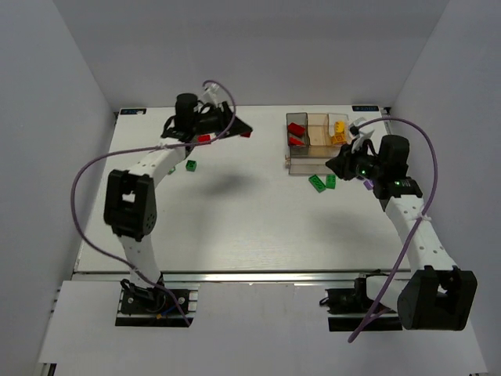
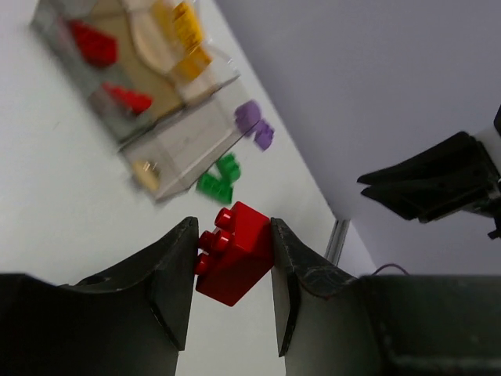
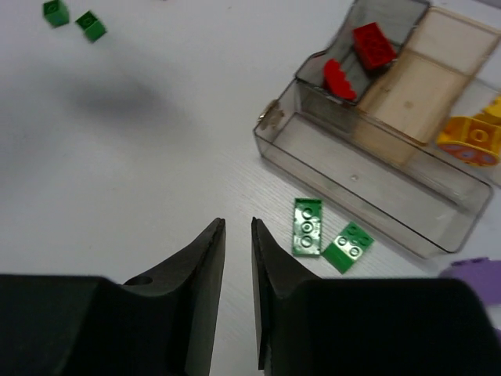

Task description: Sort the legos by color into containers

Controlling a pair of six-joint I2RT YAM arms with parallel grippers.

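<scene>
The left gripper [image 2: 232, 229] is clenched on a red brick [image 2: 235, 262], a finger pressed to each side, studs towards the left finger; it hangs above the worktop [image 1: 235, 227] near the far edge, left of centre. The right gripper [image 3: 236, 227] is released, its jaws only a narrow slit apart with nothing between them; it hovers over bare worktop close to two green bricks [image 3: 307, 225] lying just before the organizer [image 3: 376, 188], which sits by the far edge, right of centre. Its grey bin [image 3: 407, 19] holds red pieces [image 3: 374, 43]; yellow pieces [image 3: 470, 137] sit in the end bin.
</scene>
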